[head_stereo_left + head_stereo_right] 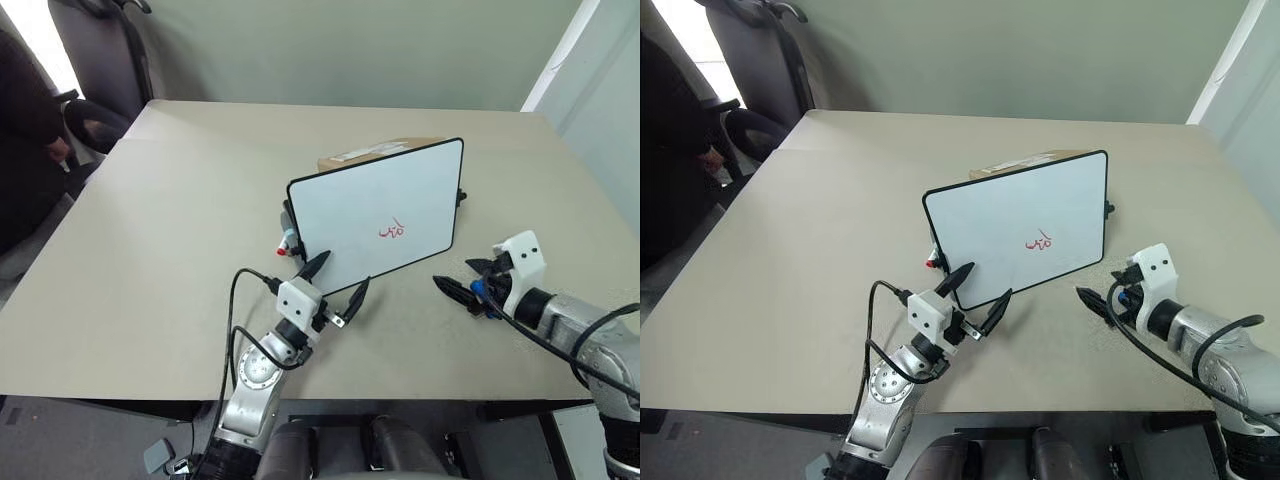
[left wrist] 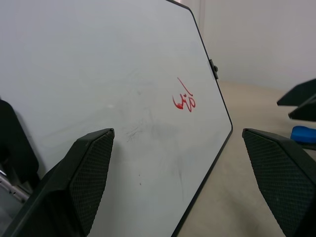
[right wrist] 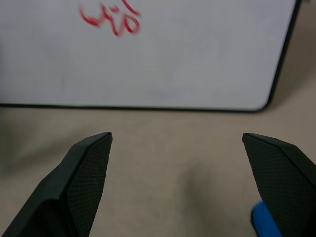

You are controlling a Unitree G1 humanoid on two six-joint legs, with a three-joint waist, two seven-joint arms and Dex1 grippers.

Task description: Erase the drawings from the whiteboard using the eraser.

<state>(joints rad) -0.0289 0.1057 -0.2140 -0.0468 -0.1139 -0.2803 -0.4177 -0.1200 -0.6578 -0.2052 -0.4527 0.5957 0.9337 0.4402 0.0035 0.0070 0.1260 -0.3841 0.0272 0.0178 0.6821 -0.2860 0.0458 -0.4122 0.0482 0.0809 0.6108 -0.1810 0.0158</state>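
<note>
The whiteboard (image 1: 380, 215) stands tilted on the table, leaning back on a box. Its red drawings (image 1: 393, 230) sit right of the middle, and they also show in the left wrist view (image 2: 184, 100) and right wrist view (image 3: 111, 17). My left gripper (image 1: 345, 272) is open at the board's lower left edge, fingers either side of the corner. My right gripper (image 1: 452, 272) is open, low over the table right of the board and pointing at it. The blue eraser (image 1: 481, 292) lies close by one right finger (image 3: 279, 177); I cannot tell if they touch.
A brown cardboard box (image 1: 380, 152) props the board from behind. A red-capped marker (image 1: 288, 243) lies by the board's left edge. A seated person (image 1: 25, 130) and an office chair (image 1: 100, 60) are at the far left. The table's front edge (image 1: 300, 395) runs beneath my arms.
</note>
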